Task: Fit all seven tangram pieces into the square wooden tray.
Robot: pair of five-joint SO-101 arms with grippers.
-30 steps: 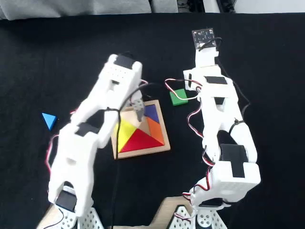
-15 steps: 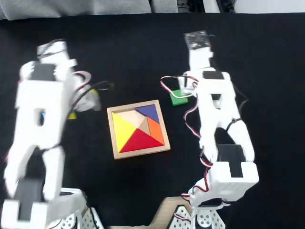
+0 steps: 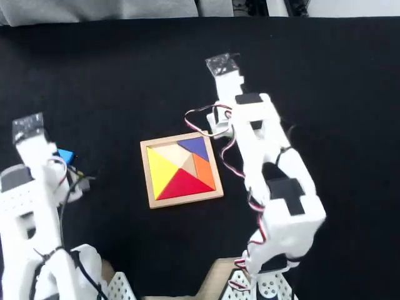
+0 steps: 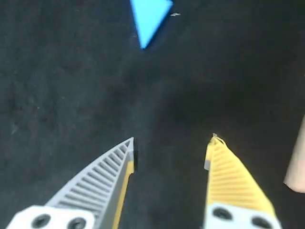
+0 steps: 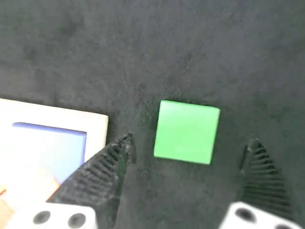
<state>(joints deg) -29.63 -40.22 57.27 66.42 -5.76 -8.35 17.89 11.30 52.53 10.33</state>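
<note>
Black desk held the wooden tray, part filled. My left gripper, fingers spread, faced the blue triangle; right gripper, fingers spread, flanked the green square beside the tray, presumably for pickup

robotics lab bench, black cloth tabletop, wired desktop arms

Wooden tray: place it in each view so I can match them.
High view: wooden tray, middle of the picture.
Right wrist view: its corner, beside the green square.
Left wrist view: pale sliver at one edge; cannot tell.
Shared: blue piece in the tray's corner.
</note>
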